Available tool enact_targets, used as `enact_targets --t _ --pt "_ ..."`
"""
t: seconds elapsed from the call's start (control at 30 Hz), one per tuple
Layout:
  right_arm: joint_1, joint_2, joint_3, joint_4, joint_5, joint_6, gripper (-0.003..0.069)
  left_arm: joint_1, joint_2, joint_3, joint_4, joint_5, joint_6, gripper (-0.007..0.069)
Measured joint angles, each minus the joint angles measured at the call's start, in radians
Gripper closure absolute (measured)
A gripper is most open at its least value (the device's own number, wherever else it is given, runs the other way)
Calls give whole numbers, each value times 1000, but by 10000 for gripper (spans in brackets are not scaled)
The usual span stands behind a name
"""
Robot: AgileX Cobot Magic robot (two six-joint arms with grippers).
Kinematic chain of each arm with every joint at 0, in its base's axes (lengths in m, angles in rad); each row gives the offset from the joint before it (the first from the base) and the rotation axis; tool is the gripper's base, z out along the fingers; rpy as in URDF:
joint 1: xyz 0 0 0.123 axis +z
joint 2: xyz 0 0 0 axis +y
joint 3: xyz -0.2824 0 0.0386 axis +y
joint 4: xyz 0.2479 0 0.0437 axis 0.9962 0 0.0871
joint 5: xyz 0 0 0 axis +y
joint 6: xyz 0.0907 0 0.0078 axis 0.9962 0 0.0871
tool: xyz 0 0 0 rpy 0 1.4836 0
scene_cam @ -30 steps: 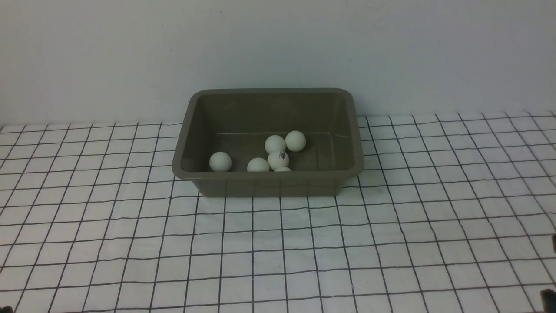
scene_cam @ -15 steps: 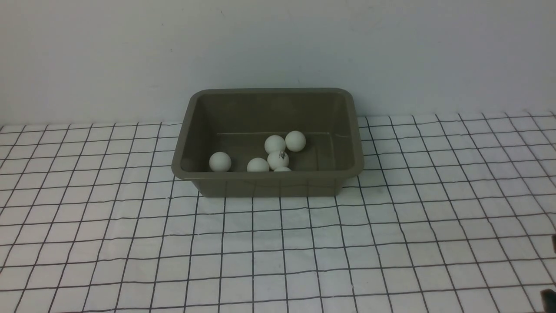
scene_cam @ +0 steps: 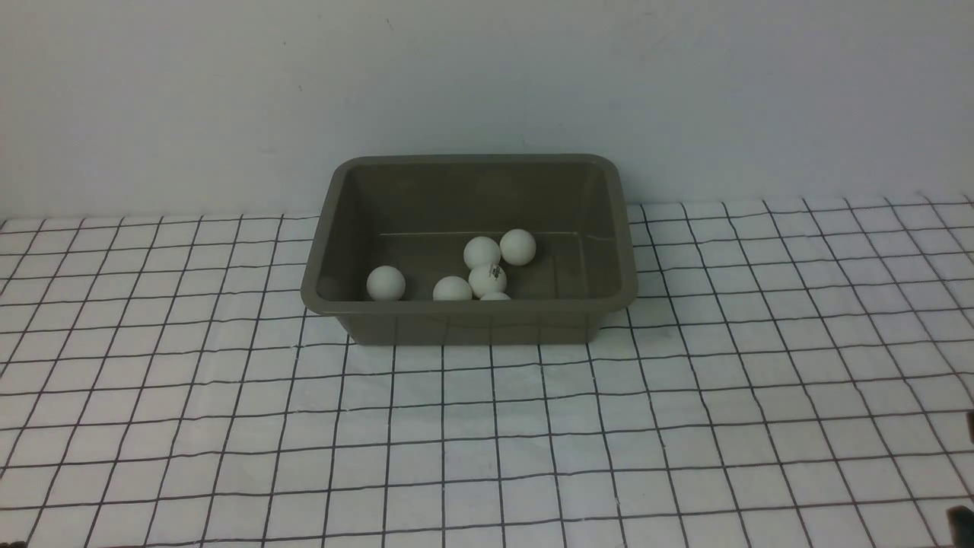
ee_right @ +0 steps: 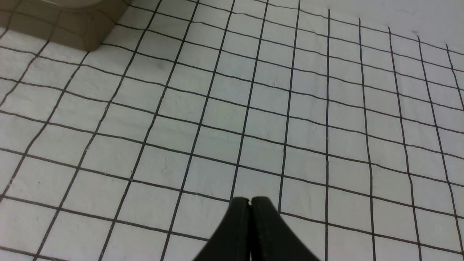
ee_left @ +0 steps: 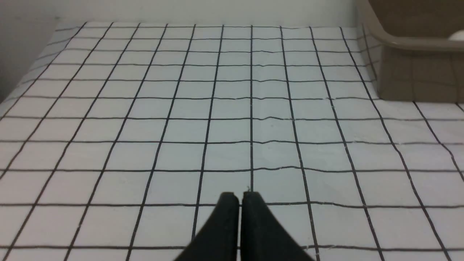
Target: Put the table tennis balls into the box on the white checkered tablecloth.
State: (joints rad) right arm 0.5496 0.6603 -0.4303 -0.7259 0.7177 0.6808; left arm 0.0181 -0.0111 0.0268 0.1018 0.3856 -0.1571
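Observation:
The olive-brown box stands at the back middle of the white checkered tablecloth. Several white table tennis balls lie on its floor: one at the left, one beside it, a logo-marked one, and others clustered behind; one peeks over the near rim. My left gripper is shut and empty above bare cloth, with the box's corner far off. My right gripper is likewise shut on nothing over the cloth, the box's corner far away.
A plain grey wall rises right behind the box. In the front view only small dark bits of the right arm show at the lower right edge. The cloth is slightly wrinkled.

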Motion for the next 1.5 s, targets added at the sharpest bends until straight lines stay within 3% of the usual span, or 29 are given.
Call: enact_targets --t 0.2,0.73,0.83,0.93,1.07,1.27,1.5 --pt "0 0 0 0 0 0 676 0 0 0 -71 -2 184 629" --pt "-1 0 0 -1 0 0 676 0 0 0 -73 -2 192 629" --pt "-92 -9 0 -1 -18 8 676 0 0 0 -73 -2 192 629" --pt "-328 -57 0 96 -97 41 676 0 0 0 -74 -2 192 629" --pt "-540 -158 29 216 -211 17 676 0 0 0 -74 -2 192 629" --pt "-636 -298 147 263 -346 -37 676 0 0 0 -74 -2 192 629" --pt "-648 -484 311 310 -410 -40 676 0 0 0 -74 -2 192 629"
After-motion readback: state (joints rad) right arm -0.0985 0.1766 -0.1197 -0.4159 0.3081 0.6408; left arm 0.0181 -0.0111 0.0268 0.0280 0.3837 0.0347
